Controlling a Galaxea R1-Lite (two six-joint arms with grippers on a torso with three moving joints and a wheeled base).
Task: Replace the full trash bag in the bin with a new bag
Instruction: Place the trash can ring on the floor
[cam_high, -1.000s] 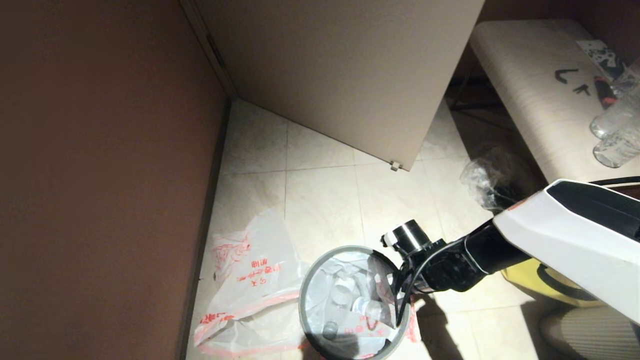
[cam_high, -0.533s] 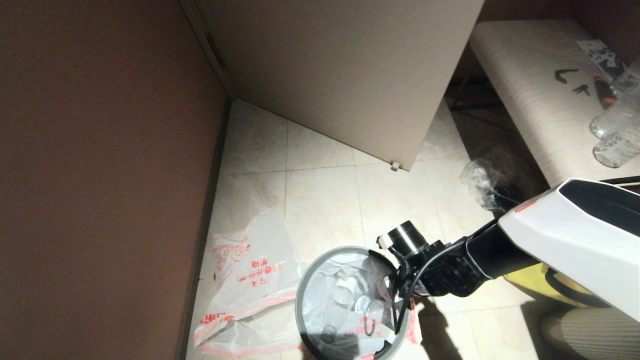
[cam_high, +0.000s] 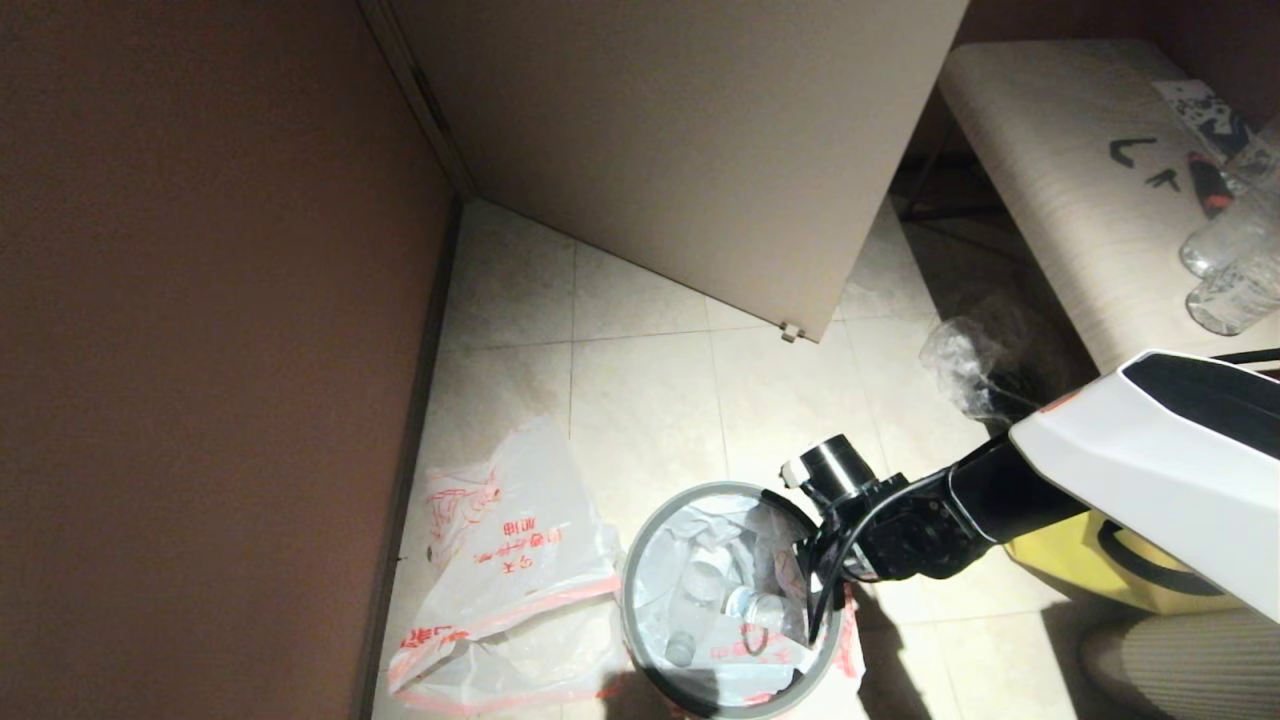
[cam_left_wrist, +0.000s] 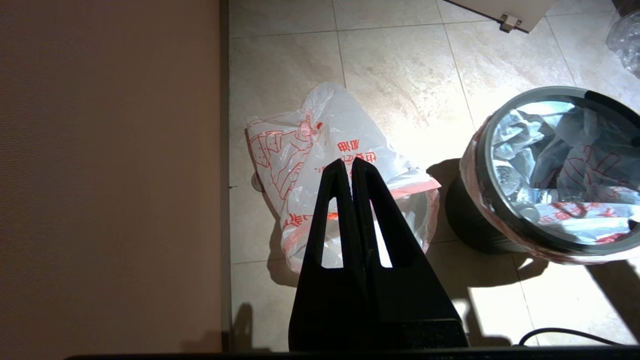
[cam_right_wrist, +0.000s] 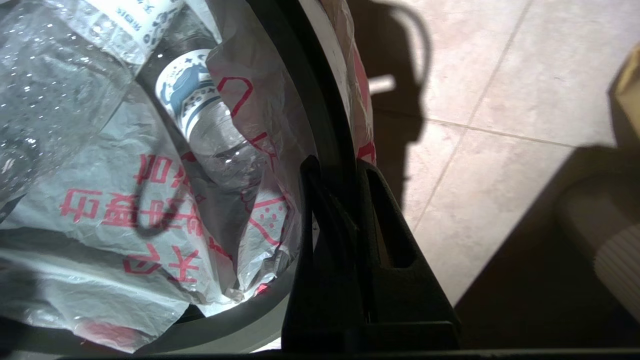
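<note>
The small round grey bin stands on the tiled floor, lined by the full trash bag with clear bottles showing through its film. My right gripper is shut on the bin's thin grey rim hoop, one finger inside and one outside, on the side nearest the yellow tote. The slack new bag lies flat on the floor to the left of the bin. In the left wrist view my left gripper hangs shut and empty above the new bag, with the bin beside it.
A brown wall runs along the left and a beige door stands ajar behind. A yellow tote and a small clear bag lie to the right, under a bench bearing plastic bottles.
The bin has slid to the right, away from the new bag, with my right gripper still clamped on its rim. The bottles inside have shifted.
</note>
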